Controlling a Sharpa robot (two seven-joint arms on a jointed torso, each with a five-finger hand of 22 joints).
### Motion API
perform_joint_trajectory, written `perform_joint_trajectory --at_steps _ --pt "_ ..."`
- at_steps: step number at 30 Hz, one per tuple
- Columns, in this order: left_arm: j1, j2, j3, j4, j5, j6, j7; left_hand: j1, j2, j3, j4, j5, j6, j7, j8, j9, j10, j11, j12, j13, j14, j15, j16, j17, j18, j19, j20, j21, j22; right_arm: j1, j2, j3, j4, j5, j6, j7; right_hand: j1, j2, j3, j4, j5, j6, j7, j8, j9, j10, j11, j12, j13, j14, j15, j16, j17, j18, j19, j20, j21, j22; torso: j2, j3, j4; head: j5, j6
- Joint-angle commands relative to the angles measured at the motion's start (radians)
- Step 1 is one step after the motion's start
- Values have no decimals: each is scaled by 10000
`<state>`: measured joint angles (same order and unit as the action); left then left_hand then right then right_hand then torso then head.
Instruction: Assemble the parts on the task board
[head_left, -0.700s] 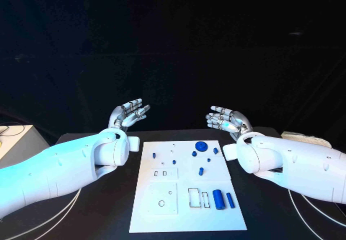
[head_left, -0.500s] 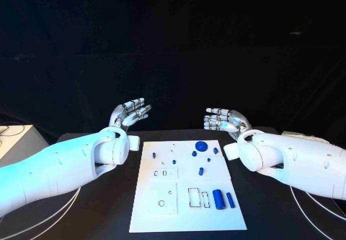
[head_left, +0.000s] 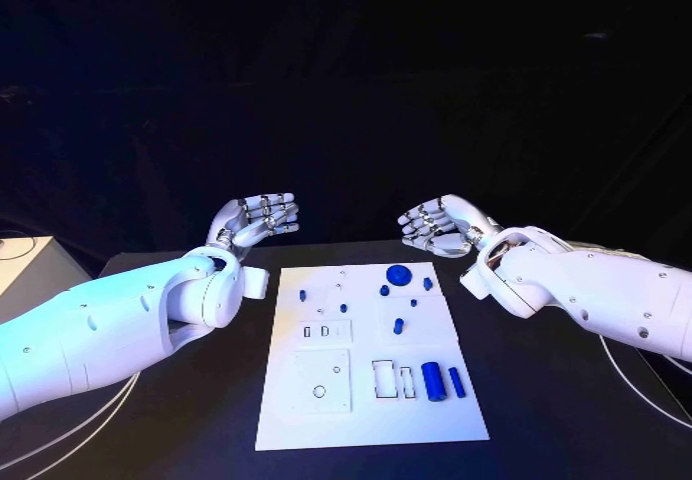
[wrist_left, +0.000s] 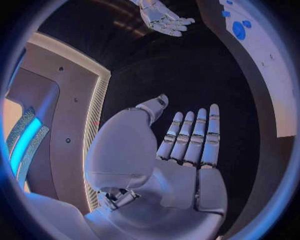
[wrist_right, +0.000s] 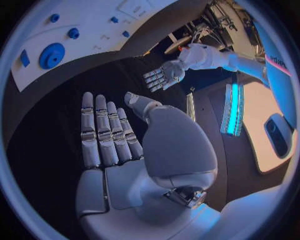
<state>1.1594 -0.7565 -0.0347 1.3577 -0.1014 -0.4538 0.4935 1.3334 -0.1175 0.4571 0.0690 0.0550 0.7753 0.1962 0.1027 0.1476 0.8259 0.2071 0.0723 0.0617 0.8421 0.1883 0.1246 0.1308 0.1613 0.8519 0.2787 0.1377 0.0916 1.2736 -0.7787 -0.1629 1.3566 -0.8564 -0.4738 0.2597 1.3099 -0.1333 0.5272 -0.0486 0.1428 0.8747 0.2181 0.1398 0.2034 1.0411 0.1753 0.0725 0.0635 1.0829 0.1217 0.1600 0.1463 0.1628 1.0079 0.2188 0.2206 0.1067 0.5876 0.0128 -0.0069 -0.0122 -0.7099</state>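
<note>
Task board (head_left: 372, 400) sat lower centre of frame, blue parts (head_left: 398, 271) untouched. Left hand (head_left: 260, 217) and right hand (head_left: 444, 224) hovered above board's far end, fingers partly curled, empty. Assembly not yet begun; next move likely calls for reaching down to part.

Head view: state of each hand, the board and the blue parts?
Left silver hand: raised beyond the board, holding nothing, fingers partly curled.
Right silver hand: raised, holding nothing, fingers partly curled.
White task board: flat on the black table.
Large blue round part: on the board, untouched.
Two blue cylinders: lying side by side.
</note>
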Motion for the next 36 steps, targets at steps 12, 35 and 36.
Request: perform_joint_trajectory --at_steps 12,35,36 --pt "-6 -1116 9 1680 -1153 1369 -589 -49 -480 411 80 33 1393 162 618 150 2626 -633 202 163 3011 -1211 4726 4024 125 2280 -1288 4996 2989 128 13 8 320 -5844 843 -2654 382 -885 185 460 350 1604 -603 371 169 2331 -954 -113 127 3971 -1296 4001 3603 9 2740 -1411 5131 3717 716 -15 296 -249 275" --pt "-1 -1736 48 2653 -1253 2084 -916 -177 -692 986 63 24 1792 -170 1179 613 3829 -1030 486 631 3840 -1578 8397 6418 -448 3661 -1481 11238 9250 70 252 6 334 -7325 1770 -3928 2 -1469 609 1154 66 966 -557 144 734 1551 -814 -112 27 4156 -1150 10804 9382 -1226 4782 -1116 12228 12701 1291 -67 488 -504 188" --pt "0 -1738 48 2651 -1261 2098 -922 -183 -690 978 56 24 1781 -178 1193 630 3854 -1042 521 665 3955 -1590 8568 6615 -479 3759 -1495 11358 9415 62 258 6 341 -7347 1796 -3948 -3 -1470 599 1160 61 969 -558 146 738 1538 -813 -113 27 4154 -1149 10812 9380 -1225 4781 -1115 12229 12702 1301 -67 491 -492 182"
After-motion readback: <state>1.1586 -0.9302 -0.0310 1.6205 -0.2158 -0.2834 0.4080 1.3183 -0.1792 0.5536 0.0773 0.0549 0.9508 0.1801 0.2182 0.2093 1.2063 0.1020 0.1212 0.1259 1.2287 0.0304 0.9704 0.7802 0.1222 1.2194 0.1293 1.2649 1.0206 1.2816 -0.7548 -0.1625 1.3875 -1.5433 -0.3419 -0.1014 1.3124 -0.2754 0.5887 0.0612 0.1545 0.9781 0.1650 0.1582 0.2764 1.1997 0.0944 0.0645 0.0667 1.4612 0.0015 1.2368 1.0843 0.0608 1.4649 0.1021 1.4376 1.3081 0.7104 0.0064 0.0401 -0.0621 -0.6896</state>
